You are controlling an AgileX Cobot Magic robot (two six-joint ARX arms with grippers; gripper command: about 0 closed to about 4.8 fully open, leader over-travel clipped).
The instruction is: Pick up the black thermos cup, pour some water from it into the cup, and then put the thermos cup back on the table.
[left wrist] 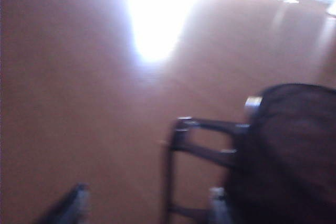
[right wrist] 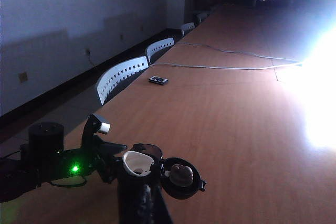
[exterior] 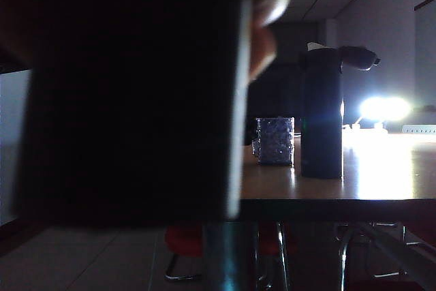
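Black thermos cup (exterior: 321,117): stands upright on the table (exterior: 381,185), with nothing gripping it in the exterior view. Its lid (exterior: 357,58) is open and juts toward 3 o'clock.
Cup (exterior: 275,140): at 9 o'clock of the thermos, just beside it with a narrow gap, upright on the same table.
Obstruction: a large dark mass (exterior: 129,100) close to the exterior lens fills the 9 o'clock half of that view. It hides the table end and whatever is behind it. I cannot tell what it is.
Glare: a bright light (exterior: 385,108) at 3 o'clock of the thermos washes out the tabletop there.
Below table: a red chair seat (exterior: 184,240) at 6 o'clock.
Left gripper (left wrist: 146,205): its fingers (left wrist: 76,203) are spread wide, with the cup's dark handle between them, but it holds nothing yet. The cup's dark rounded body (left wrist: 294,156) sits just outside one finger.
Right gripper: closed. Its place does not show in any view.
Right wrist view only: the thermos mouth (right wrist: 137,163) is seen from above. The left arm (right wrist: 47,156), with a green light, is just beside the thermos. Farther along the table are a small dark remote-like object (right wrist: 158,80) and cables (right wrist: 236,66). White chairs (right wrist: 121,77) stand at the table's edge.
Left wrist view only: bare brown tabletop and glare.
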